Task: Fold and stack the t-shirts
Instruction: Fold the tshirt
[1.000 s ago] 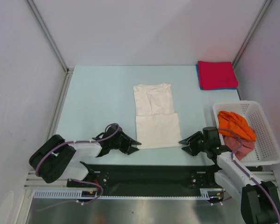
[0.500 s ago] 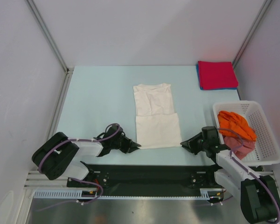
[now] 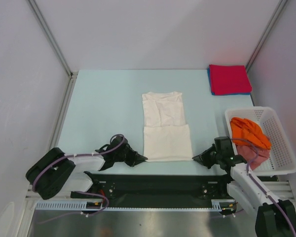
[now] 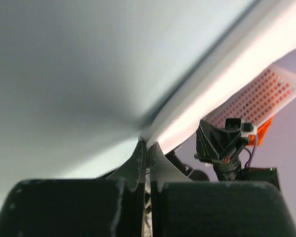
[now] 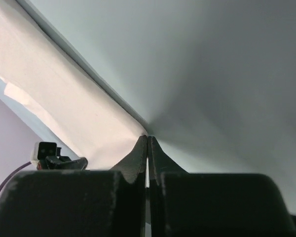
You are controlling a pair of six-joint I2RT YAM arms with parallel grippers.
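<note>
One white t-shirt [image 3: 166, 133] lies flat in the middle of the pale blue table [image 3: 103, 108], folded into a long strip with its collar end pointing away from the arms. Its lower part is doubled over, so a crosswise edge shows about halfway along.

Both arms reach in low from the near edge, one to each near corner of that strip. The left gripper [image 3: 142, 158] sits at the near left corner. In its wrist view the two fingers are pressed tight together with the cloth's corner running right down into their tips (a pinch on the hem, as far as the view shows). The right gripper [image 3: 196, 158] is at the near right corner, fingers likewise squeezed together on the cloth's edge where the white fabric meets the tabletop.

In the far right corner of the table is a neat square stack of two folded tees. The red t-shirt [image 3: 229, 78] is on top, and the blue t-shirt [image 3: 232, 93] shows only as a thin border along the stack's left and near sides.

One white lattice basket [image 3: 281, 148] stands at the right edge, near the right arm. It holds two crumpled tees: the orange t-shirt [image 3: 249, 131] heaped on top and the pinkish-red t-shirt [image 3: 254, 154] under it, spilling toward the near rim.

That makes five shirts in view.
</note>
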